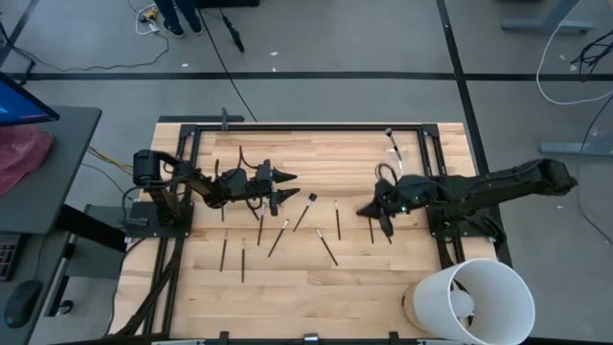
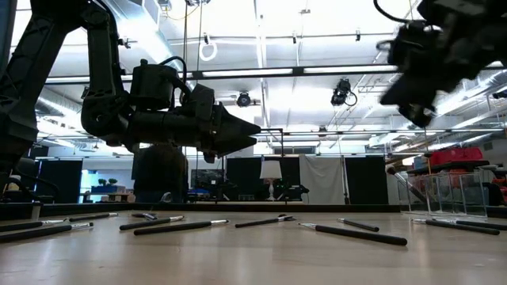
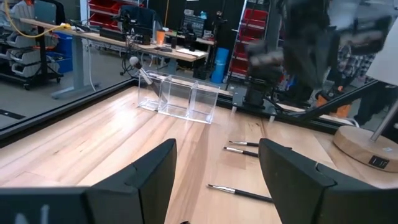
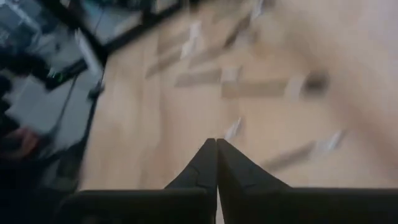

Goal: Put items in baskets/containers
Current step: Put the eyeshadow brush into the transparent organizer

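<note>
Brushes (image 1: 278, 238) lie scattered flat across the middle of the wooden bench (image 1: 316, 287), mostly between the two arms; only one sits in a container so far, so the task reads as barely begun

Clear box with three compartments: stands at the far edge of the bench on the right arm's side, upright. One pale-ended brush (image 3: 138, 67) leans in it

Left gripper (image 1: 284, 187): hovers above the bench over the left cluster of brushes, jaws apart, nothing between them in the left wrist view. Likely poised for a pick, since several brushes lie just ahead of it

Right gripper (image 1: 369, 209): raised off the bench near the centre-right brushes, arm blurred in the low view. Jaws pressed together, tips meeting in the right wrist view. No brush visible between them, so the closure looks empty, possibly a missed grasp; blur prevents certainty

White-shaded lamp (image 1: 476, 302) stands at the near right corner, not the target

Risk: slender handles lying flat give little for the jaws to catch
</note>
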You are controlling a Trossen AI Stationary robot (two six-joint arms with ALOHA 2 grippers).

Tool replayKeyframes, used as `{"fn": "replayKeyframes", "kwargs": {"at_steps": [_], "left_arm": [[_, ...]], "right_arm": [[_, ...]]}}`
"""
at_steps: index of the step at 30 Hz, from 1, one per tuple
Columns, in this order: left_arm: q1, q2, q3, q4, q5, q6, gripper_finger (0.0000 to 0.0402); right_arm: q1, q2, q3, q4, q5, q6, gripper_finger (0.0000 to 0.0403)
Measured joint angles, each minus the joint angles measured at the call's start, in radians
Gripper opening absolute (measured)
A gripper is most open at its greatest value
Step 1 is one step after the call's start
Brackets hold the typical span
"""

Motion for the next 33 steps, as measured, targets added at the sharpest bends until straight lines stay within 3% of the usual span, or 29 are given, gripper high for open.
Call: {"fn": "replayKeyframes", "kwargs": {"at_steps": [4, 7, 11, 19, 27, 33], "left_arm": [[0.000, 0.000, 0.000, 0.000, 0.000, 0.000, 0.0232], [0.000, 0.000, 0.000, 0.000, 0.000, 0.000, 0.0232], [0.000, 0.000, 0.000, 0.000, -0.003, 0.000, 0.0232], [0.000, 0.000, 0.000, 0.000, -0.012, 0.000, 0.0232], [0.000, 0.000, 0.000, 0.000, -0.012, 0.000, 0.0232], [0.000, 0.000, 0.000, -0.001, -0.012, 0.000, 0.0232]], "right_arm": [[0.080, 0.000, 0.000, -0.204, -0.066, 0.196, 0.0002], [0.140, 0.000, 0.000, -0.354, -0.043, 0.320, 0.0002], [0.238, 0.010, 0.000, -0.463, 0.150, 0.456, 0.0001], [0.443, 0.105, -0.001, -0.517, 0.598, 0.621, 0.0015], [0.481, 0.238, -0.131, -0.306, 0.744, 0.753, 0.0133], [0.480, 0.282, -0.225, -0.091, 0.900, 0.644, 0.0222]]}}
